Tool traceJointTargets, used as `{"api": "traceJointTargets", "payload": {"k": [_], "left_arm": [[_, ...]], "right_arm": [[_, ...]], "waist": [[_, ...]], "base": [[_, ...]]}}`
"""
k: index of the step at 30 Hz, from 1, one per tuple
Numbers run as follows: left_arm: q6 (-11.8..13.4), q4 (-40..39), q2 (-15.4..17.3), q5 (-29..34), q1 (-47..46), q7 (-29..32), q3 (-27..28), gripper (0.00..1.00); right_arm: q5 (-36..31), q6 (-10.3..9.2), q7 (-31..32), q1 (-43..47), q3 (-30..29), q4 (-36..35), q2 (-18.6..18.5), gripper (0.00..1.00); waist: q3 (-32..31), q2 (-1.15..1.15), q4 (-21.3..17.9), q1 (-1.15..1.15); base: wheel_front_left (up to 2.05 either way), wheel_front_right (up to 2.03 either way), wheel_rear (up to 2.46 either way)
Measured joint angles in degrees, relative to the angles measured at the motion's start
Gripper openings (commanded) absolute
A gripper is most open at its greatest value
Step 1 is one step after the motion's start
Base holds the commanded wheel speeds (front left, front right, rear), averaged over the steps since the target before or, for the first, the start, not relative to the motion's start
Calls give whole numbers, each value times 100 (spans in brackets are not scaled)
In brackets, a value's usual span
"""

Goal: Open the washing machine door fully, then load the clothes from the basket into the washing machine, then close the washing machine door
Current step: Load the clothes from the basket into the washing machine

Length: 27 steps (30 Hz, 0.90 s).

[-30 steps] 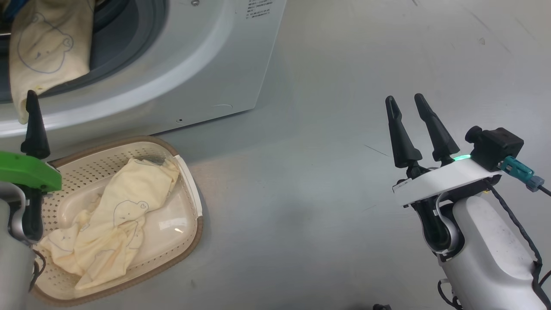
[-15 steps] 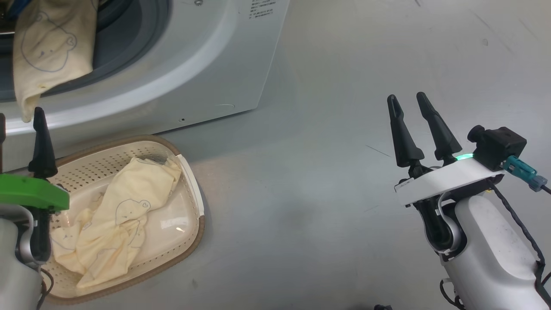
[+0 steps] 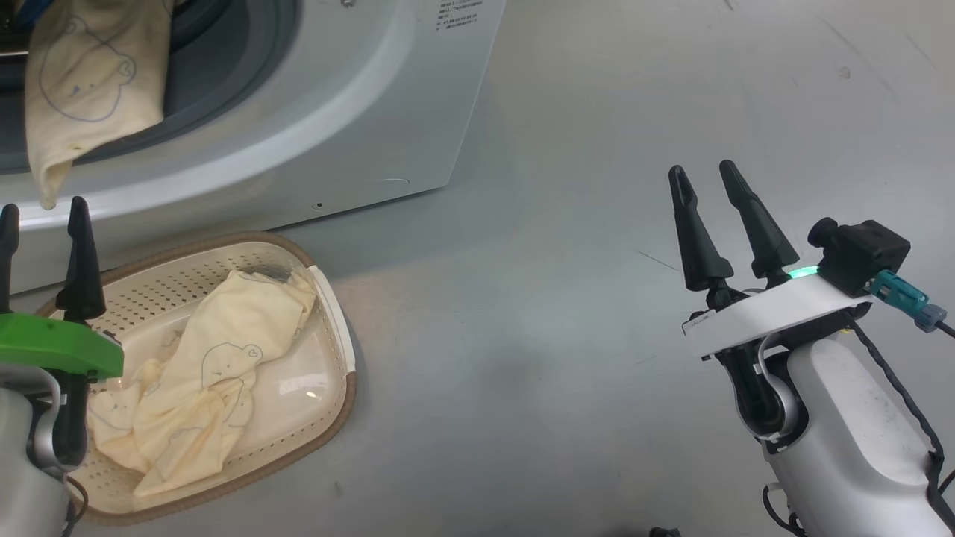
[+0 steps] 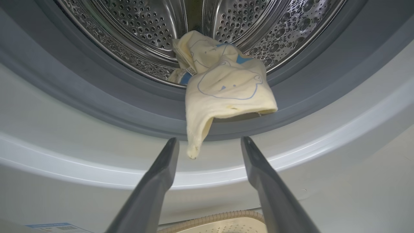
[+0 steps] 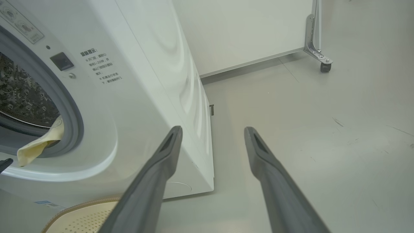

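Observation:
The washing machine stands at the upper left, its opening uncovered; its door is out of view. One pale yellow bear-print garment hangs out over the grey gasket, its blue-banded part lying in the steel drum. More yellow clothes lie in the cream basket on the floor in front of the machine. My left gripper is open above the basket's left end, just below the hanging garment's tip, holding nothing. My right gripper is open and apart over bare floor at the right.
Grey floor spreads to the right of the machine and basket. A white panel on a caster wheel stands behind the machine's right side. A blue sticker marks the machine's lower front.
My left gripper has drawn back from the drum opening toward the basket, and its second finger has come into the head view. The right arm holds still.

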Motion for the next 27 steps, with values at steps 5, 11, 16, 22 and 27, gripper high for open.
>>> {"api": "traceJointTargets", "payload": {"k": [5, 11, 16, 22, 27], "left_arm": [[0, 66, 58, -2, -7, 222, -31, 100], [0, 210, 129, -2, -154, 456, -65, 100], [0, 427, 144, -7, -383, 744, -88, 100], [0, 654, 157, -9, -704, 1006, -125, 41], [-1, 759, 158, -8, -918, 1161, -171, 0]], "right_arm": [[0, 0, 0, 0, 19, 2, 3, 100], [0, 0, 0, -2, 66, 5, 9, 100], [0, 0, 0, -4, 82, 13, 11, 100], [0, 0, 0, -10, 131, 15, 24, 100], [0, 0, 0, -10, 134, 21, 44, 100]], "waist": [[2, 0, -27, 0], [9, 0, -64, 0], [13, 0, -96, 0], [27, 0, -128, 0], [44, 0, -158, 0]], "base": [[0, 0, 0], [0, 0, 0], [0, 0, 0], [0, 0, 0], [0, 0, 0]]}}
